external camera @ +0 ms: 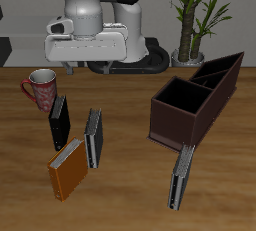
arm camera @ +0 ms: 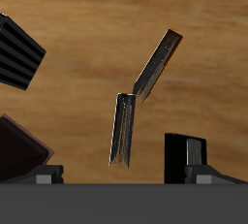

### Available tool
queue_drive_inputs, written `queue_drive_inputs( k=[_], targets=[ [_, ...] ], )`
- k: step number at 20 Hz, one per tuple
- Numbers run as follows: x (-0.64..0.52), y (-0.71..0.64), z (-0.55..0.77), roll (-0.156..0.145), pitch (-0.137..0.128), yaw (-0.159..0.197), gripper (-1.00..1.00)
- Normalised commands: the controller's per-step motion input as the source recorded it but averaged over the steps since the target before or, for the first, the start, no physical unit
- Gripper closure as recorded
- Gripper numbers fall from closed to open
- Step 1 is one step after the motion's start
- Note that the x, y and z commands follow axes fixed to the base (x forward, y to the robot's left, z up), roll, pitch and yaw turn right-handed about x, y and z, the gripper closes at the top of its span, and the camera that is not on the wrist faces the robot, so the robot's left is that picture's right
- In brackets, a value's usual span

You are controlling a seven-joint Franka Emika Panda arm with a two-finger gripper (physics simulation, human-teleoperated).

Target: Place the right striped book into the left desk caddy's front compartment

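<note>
Red-and-white patterned mug (external camera: 40,88), then a plain black book (external camera: 60,122) and an upright orange book (external camera: 68,168). The thin dark-grey right striped book (external camera: 93,138) lies on the wooden table (external camera: 128,200) just beside the orange one. The dark-brown left desk caddy (external camera: 195,100) is well apart from it. The gripper (external camera: 90,65) hangs above, fingers spread, holding nothing.

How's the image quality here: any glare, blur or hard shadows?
Exterior view: even light and no glare, with only faint shadows by the right striped book and the desk caddy; edges look coarse and jagged from the low resolution. Wrist view: no glare either, and the table wood grain looks soft and smeared.
</note>
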Motion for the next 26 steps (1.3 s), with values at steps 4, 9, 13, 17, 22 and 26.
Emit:
queue_drive_inputs(
  k=[4, 9, 13, 17, 22, 26],
  targets=[
    [0.16, -0.01, -0.25, -0.022, -0.012, 0.034, -1.0],
    [0.09, 0.09, -0.15, 0.004, -0.021, 0.0, -1.0],
    [0.15, 0.07, -0.18, 0.019, -0.021, -0.035, -1.0],
    [0.06, 0.02, -0.15, -0.002, -0.007, 0.01, -1.0],
    [0.07, 0.0, -0.2, 0.0, 0.005, -0.005, -1.0],
    [0.02, -0.07, -0.09, -0.01, -0.017, -0.023, -1.0]
  ],
)
